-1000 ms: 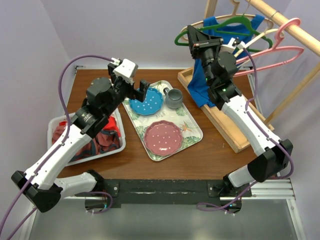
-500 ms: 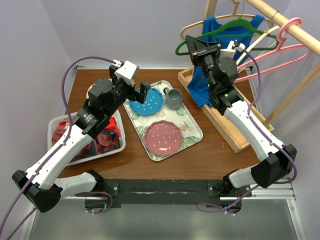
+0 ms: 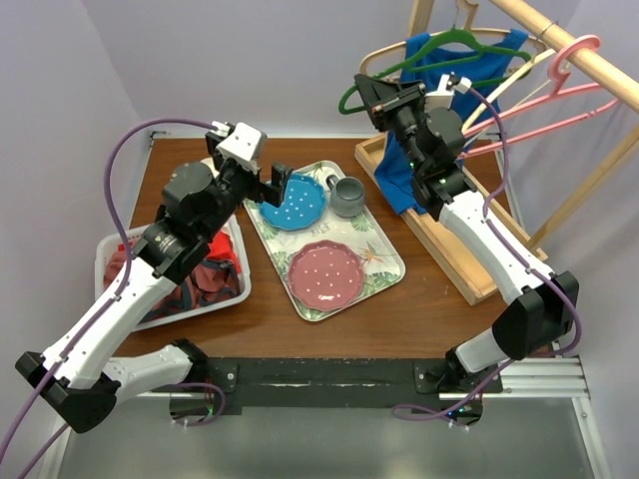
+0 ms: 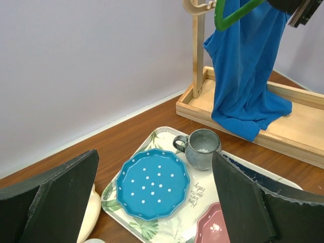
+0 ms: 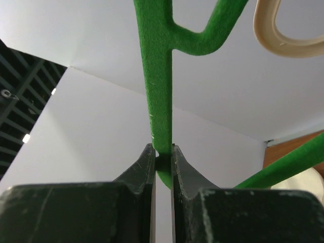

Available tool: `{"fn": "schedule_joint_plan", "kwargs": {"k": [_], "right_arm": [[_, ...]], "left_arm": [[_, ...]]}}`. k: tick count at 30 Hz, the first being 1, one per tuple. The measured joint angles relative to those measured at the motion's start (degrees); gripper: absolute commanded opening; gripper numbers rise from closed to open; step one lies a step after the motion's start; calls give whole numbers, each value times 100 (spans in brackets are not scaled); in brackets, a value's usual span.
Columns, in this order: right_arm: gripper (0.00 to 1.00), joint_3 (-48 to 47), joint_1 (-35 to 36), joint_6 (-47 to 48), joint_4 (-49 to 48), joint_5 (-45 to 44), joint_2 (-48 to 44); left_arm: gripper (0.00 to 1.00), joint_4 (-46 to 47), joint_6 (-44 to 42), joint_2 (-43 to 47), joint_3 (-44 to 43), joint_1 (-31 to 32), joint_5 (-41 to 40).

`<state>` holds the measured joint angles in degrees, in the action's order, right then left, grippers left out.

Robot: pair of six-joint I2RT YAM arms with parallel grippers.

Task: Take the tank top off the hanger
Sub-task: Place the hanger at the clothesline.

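A blue tank top (image 3: 401,172) hangs from a cream hanger (image 3: 429,60) on the wooden rail at the back right; its hem lies on the wooden rack base (image 3: 449,249). It also shows in the left wrist view (image 4: 245,76). My right gripper (image 3: 367,92) is shut on the left end of the green hanger (image 5: 161,101), raised above the table. My left gripper (image 3: 275,180) is open and empty, hovering over the blue dotted plate (image 4: 152,183) on the tray.
A floral tray (image 3: 384,269) holds the blue plate, a pink plate (image 3: 324,271) and a grey mug (image 3: 347,196). A white bin of red clothes (image 3: 200,279) sits at the left. Pink (image 3: 559,100) and cream hangers (image 3: 384,52) hang on the rail.
My right gripper has moved left and down with the green hanger's end. My left arm has shifted slightly left.
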<state>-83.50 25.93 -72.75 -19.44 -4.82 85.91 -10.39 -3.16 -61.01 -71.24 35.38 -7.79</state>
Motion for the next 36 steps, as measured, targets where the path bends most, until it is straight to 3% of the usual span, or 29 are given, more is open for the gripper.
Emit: {"fn": "schedule_joint_plan", "kwargs": {"k": [17,29,30,31,33,36], "right_arm": [[0,-39,-522,-1123,-1021,-37,297],[0,205,-723,-1432,-1064,-319,219],[4,240,-739,-1440,-1064,-321,203],[16,260,-752,-1458,-1067,-319,192],[30,317,-763,-1475,-1064,-317,162],[46,341,-767,-1429,-960,-306,101]], "left_arm": [[100,-131,-210,50,85,0,-190],[100,-129,-245,17,85,0,-205],[100,-129,-243,11,85,0,-205],[100,-129,-243,4,85,0,-205],[100,-129,-245,0,85,0,-205],[100,-127,-245,0,85,0,-205]]}}
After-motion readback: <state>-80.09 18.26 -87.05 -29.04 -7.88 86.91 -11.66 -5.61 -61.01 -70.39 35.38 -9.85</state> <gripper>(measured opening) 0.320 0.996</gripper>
